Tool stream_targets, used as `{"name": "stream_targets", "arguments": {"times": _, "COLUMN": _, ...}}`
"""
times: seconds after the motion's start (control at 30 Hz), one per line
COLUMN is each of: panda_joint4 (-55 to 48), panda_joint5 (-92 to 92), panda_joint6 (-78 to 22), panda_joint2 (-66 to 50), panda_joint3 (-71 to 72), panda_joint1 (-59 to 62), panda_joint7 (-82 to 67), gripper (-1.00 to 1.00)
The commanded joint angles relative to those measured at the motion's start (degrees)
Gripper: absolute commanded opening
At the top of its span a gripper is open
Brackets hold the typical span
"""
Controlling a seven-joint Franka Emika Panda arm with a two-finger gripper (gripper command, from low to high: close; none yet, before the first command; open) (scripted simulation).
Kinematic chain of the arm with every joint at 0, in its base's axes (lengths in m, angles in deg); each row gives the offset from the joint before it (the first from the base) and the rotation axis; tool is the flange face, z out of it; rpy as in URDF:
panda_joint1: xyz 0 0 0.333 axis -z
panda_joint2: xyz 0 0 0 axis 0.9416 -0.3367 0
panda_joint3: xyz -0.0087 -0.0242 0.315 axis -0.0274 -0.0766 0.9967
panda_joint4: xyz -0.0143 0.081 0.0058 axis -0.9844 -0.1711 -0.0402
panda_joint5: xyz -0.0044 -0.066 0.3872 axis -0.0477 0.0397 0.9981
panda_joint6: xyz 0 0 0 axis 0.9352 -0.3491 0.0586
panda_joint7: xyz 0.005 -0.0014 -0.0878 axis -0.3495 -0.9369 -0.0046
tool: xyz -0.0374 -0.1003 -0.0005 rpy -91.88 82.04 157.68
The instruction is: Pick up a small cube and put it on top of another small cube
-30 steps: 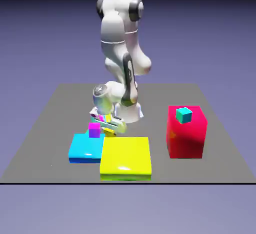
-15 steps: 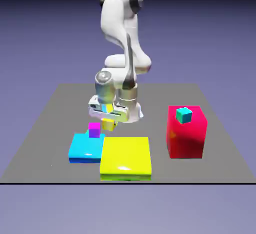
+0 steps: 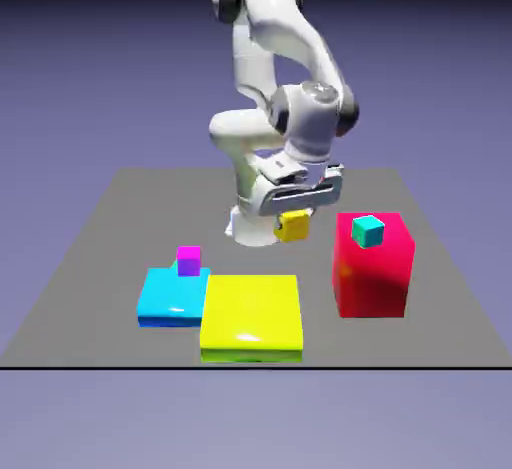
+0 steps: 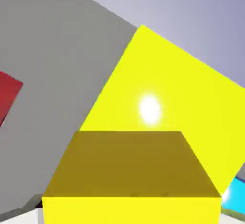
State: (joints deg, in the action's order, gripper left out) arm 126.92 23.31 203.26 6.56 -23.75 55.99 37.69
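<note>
a: why is the big yellow block (image 3: pixel 251 315) sitting untouched in front?

b: it isn't the target. the gripper (image 3: pixel 294 215) is clamping the tiny yellow cube (image 3: pixel 294 225), carrying it high enough to clear the red block (image 3: pixel 374 277) bearing the teal cube (image 3: pixel 367 230).

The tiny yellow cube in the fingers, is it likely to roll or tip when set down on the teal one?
The tiny yellow cube is flat-faced, so it probably won't roll. The teal cube looks equally small, so an off-centre placement could tip it. It looks rigid.
</note>
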Motion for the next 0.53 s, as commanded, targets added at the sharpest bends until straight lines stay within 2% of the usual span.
{"name": "stream_targets", "arguments": {"times": 0.0, "panda_joint4": -2.08, "panda_joint5": 0.09, "panda_joint6": -1.93, "panda_joint2": -0.40, "panda_joint3": 1.50, "panda_joint1": -1.10, "panda_joint7": -1.73, "gripper": -1.00}}
{"name": "stream_targets", "arguments": {"times": 0.17, "panda_joint4": -12.45, "panda_joint5": 1.44, "panda_joint6": -11.67, "panda_joint2": -2.41, "panda_joint3": 8.96, "panda_joint1": -6.56, "panda_joint7": -10.74, "gripper": -1.00}}
{"name": "stream_targets", "arguments": {"times": 0.2, "panda_joint4": -11.91, "panda_joint5": 0.77, "panda_joint6": -13.26, "panda_joint2": -3.46, "panda_joint3": 7.59, "panda_joint1": -8.12, "panda_joint7": -11.63, "gripper": -1.00}}
{"name": "stream_targets", "arguments": {"times": 0.4, "panda_joint4": -3.42, "panda_joint5": -0.19, "panda_joint6": -3.05, "panda_joint2": -5.26, "panda_joint3": 7.25, "panda_joint1": -7.76, "panda_joint7": -10.74, "gripper": -1.00}}
{"name": "stream_targets", "arguments": {"times": 0.43, "panda_joint4": -3.42, "panda_joint5": -0.19, "panda_joint6": -3.05, "panda_joint2": -5.26, "panda_joint3": 7.25, "panda_joint1": -7.76, "panda_joint7": -10.74, "gripper": 1.00}}
{"name": "stream_targets", "arguments": {"times": 0.5, "panda_joint4": -5.49, "panda_joint5": 0.04, "panda_joint6": -5.54, "panda_joint2": -4.82, "panda_joint3": 7.34, "panda_joint1": -7.85, "panda_joint7": -10.96, "gripper": 1.00}}
